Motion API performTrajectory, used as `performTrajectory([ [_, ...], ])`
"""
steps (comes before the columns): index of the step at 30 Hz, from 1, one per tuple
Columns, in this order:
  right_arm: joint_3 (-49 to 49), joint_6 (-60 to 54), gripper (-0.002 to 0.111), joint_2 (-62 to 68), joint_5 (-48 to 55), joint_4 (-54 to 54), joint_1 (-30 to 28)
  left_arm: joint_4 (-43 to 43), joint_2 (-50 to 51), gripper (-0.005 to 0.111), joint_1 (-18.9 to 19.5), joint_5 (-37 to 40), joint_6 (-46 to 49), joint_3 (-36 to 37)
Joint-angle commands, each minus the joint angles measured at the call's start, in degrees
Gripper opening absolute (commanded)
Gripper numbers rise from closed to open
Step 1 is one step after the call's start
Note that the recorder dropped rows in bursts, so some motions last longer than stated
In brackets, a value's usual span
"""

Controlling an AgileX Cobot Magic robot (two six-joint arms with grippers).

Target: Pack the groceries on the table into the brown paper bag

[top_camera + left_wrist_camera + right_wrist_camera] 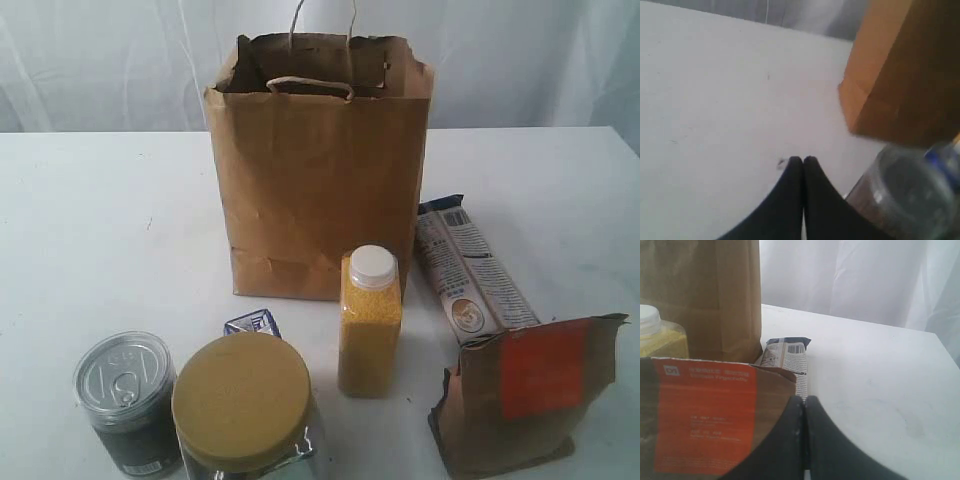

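In the exterior view the brown paper bag (320, 190) stands open on the table (100, 220) with every grocery outside it: the white-capped bottle (370, 325) just before the bag, the small carton (252, 323), tan-lidded jar (245, 410) and can (125, 400) farther before it, and the long packet (470, 280) and brown pouch (530, 395) off the bag's side. In the left wrist view the left tool (803, 160) is closed and empty over bare table near the bag's corner, the can beside it. In the right wrist view the right tool (804, 399), likewise closed and empty, hangs in front of the pouch (705, 420), so packing seems not yet begun, and the next move calls for opening a tool around a first item.
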Motion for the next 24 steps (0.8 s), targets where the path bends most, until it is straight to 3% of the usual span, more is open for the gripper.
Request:
performTrajectory([
  [1, 0.3, 0.3, 0.000, -0.4, -0.6, -0.2, 0.2, -10.7, -0.2, 0.000, -0.3, -14.0, -15.0, 0.1],
  [4, 0.3, 0.3, 0.000, -0.4, -0.6, -0.2, 0.2, -11.4, -0.2, 0.000, -0.2, -37.9, -12.5, 0.1],
  [6, 0.3, 0.3, 0.000, -0.4, -0.6, -0.2, 0.2, -16.7, 1.6, 0.000, -0.2, -55.7, -8.1, -0.6],
  [8, 0.3, 0.3, 0.000, -0.4, -0.6, -0.2, 0.2, -23.2, 4.3, 0.000, -0.2, -60.0, -4.6, -6.5],
  [10, 0.3, 0.3, 0.000, -0.4, -0.6, -0.2, 0.2, -25.3, 8.4, 0.000, -0.2, -57.3, 2.9, -13.3],
  [14, 0.3, 0.3, 0.000, -0.4, -0.6, -0.2, 0.2, -17.1, 21.0, 0.000, -0.3, -44.1, 26.9, -29.8],
  [18, 0.3, 0.3, 0.000, -0.4, -0.6, -0.2, 0.2, -14.2, 38.7, 0.000, -0.3, -14.1, 45.6, -50.5],
  [21, 0.3, 0.3, 0.000, -0.4, -0.6, -0.2, 0.2, -12.6, 52.2, 0.000, -0.3, 15.4, 49.3, -63.0],
  [24, 0.3, 0.3, 0.000, -0.4, -0.6, -0.2, 0.2, -6.6, 63.9, 0.000, -0.3, 33.5, 43.4, -70.1],
])
